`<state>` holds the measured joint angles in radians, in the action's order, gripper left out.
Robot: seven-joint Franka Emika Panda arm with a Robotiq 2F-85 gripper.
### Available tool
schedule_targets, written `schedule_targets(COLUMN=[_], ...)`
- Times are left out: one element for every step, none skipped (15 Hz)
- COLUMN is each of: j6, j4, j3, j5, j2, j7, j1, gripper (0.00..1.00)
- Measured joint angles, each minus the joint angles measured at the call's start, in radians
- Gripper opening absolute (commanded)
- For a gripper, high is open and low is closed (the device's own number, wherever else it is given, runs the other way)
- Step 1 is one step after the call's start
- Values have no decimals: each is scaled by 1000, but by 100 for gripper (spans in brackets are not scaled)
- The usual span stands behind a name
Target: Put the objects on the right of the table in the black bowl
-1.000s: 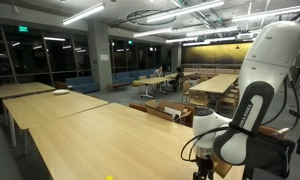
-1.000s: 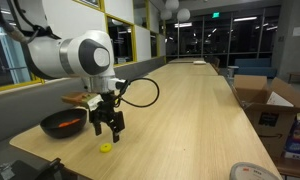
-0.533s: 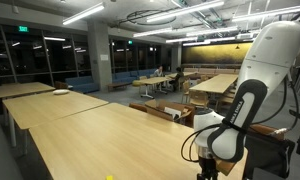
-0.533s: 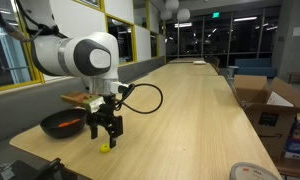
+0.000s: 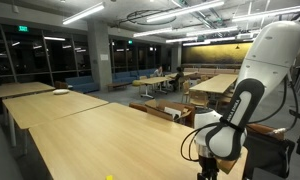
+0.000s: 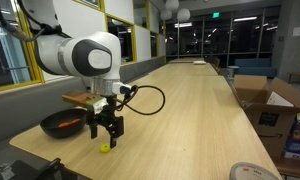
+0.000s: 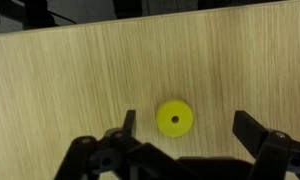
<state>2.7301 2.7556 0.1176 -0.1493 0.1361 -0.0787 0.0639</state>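
Three views: one moment, each showing a different share of the scene.
Landmark: small yellow-green disc [image 7: 174, 119], flat on the table [image 7: 50, 90], also visible in an exterior view [image 6: 105, 147].
Gripper [image 7: 186, 122]: directly above the disc, fingers [image 7: 252, 133] spread wide on either side of it, nothing held.
Wrist view only: dark dot at the disc's centre, and a clear gap between disc and each finger.
Exterior view only: black bowl [image 6: 64, 124], low-sided, just beside the disc, at the table's near corner.
Bowl contents: reddish-orange tint inside, too small to resolve.
Orange item or items: not told apart in any view.
Orange-brown patch [image 6: 80, 100]: beyond the bowl from the disc, near the table edge, identity unclear.
Obstruction: gripper body next to the bowl's rim in that exterior view; touching or apart, cannot tell.
Cable [image 6: 145, 97]: black loop off the wrist, above the disc.
Arm [image 5: 255, 80]: white and bulky in an exterior view, gripper cut by the lower frame edge there.
Cardboard boxes [image 6: 265, 100]: off the table's long side, well apart from the disc.
White round object [image 6: 252, 172]: at the table's near edge, well apart from the disc.
White dish [image 5: 60, 91]: on a far table, well apart from the disc.
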Motion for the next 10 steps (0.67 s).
schedule_targets(j6=[0,-1,0,0,0,1,1,1,1,3], j4=[0,0,0,0,0,0,0,0,0,0], j3=[0,0,0,0,1,1,2,3,3,3], j5=[-7,-19,-37,-53,-68,-80,-91,-101,-106,-107], j2=[1,3,5,9,13,18,24,30,35,41], j7=[5,15,32,49,66,81,95,107,115,118], j1=[0,0,-1,-1,-2,-3,-5,-7,-9,-11], gripper=[100,100,100,100,100,100,100,100,100,100])
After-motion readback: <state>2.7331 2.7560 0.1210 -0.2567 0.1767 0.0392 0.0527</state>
